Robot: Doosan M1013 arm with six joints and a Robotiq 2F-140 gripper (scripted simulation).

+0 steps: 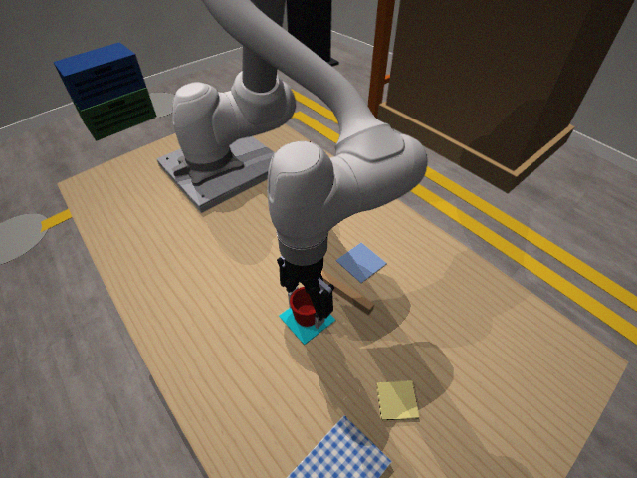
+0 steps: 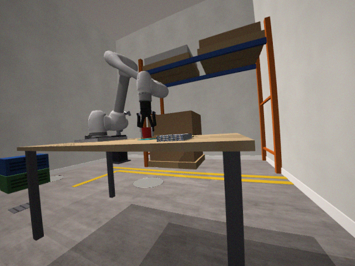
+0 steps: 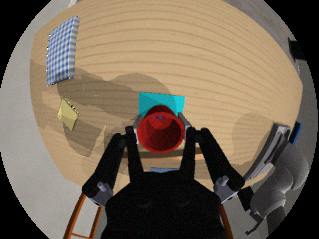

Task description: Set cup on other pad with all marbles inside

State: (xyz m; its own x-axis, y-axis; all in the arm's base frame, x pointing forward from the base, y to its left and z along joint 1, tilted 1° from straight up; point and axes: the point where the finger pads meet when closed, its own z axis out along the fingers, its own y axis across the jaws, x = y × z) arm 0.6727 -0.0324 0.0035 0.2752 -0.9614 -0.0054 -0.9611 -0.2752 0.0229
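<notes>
The red cup [image 1: 302,307] stands upright between the fingers of my gripper [image 1: 310,315], which is shut on its sides. The cup is over the cyan pad [image 1: 307,325], at or just above its surface; I cannot tell if it touches. In the wrist view the cup [image 3: 159,133] is centred between the fingers, with the cyan pad [image 3: 161,103] beyond it and a small blue marble showing inside. The side view shows the cup [image 2: 146,132] low over the table top. A light blue pad [image 1: 360,262] lies beyond a wooden rail [image 1: 349,293].
A yellow pad [image 1: 397,399] and a blue checkered cloth [image 1: 341,452] lie near the front of the table. The arm's base [image 1: 216,169] stands at the back. Crates [image 1: 105,90] and a shelf with boxes [image 2: 206,57] stand off the table.
</notes>
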